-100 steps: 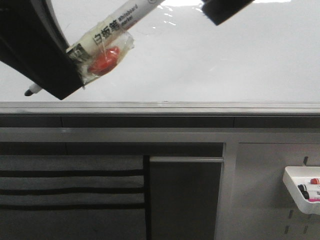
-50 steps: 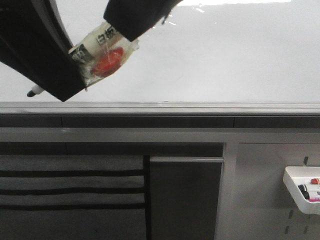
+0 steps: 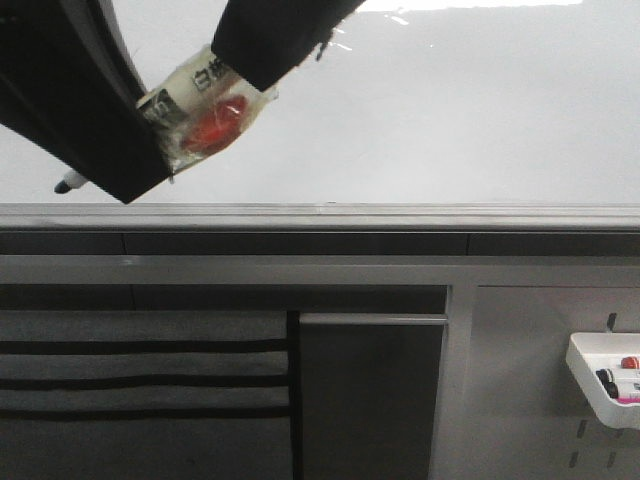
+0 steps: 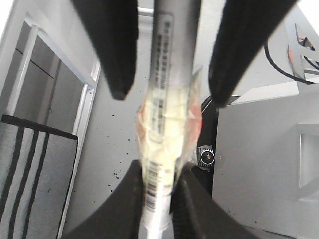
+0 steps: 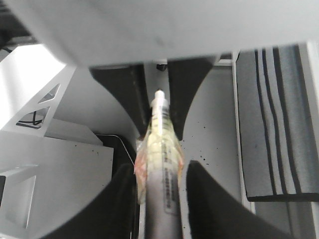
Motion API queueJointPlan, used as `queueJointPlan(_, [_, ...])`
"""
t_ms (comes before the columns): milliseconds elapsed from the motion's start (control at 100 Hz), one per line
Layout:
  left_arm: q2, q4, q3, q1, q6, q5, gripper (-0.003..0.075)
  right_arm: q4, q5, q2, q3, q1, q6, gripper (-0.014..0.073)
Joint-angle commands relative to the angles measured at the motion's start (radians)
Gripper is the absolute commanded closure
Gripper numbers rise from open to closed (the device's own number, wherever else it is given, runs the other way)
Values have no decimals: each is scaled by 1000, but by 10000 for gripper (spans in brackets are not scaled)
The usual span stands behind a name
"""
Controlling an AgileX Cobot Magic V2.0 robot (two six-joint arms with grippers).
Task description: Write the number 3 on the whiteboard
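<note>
My left claw (image 3: pixel 150 120) gripped the taped marker (image 3: pixel 205 105), with my right claw open around it. Only the front view showed the whiteboard (image 3: pixel 450 110): glossy, unmarked where visible.

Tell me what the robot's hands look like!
Both are black. The left hand is a wide dark block with a thin pale stripe curving along it. The right hand is plain matte black. Up close, the fingers are flat black slabs with squared tips and curved bases.
</note>
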Motion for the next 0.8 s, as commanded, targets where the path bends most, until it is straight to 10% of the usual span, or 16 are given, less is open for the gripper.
queueJointPlan(0, [-29, -39, -33, -7, 3, -15, 738, 33, 3, -28, -34, 1, -14, 461])
queueJointPlan(370, [-29, -39, -33, -7, 3, -47, 724, 30, 10, -28, -34, 1, -14, 642])
queueJointPlan(600, [-48, 3, -33, -1, -46, -129, 368, -45, -17, -36, -37, 1, 25, 642])
queueJointPlan(790, [-160, 13, -31, 83, -164, -244, 309, -297, -129, -110, -56, -3, 330, 642])
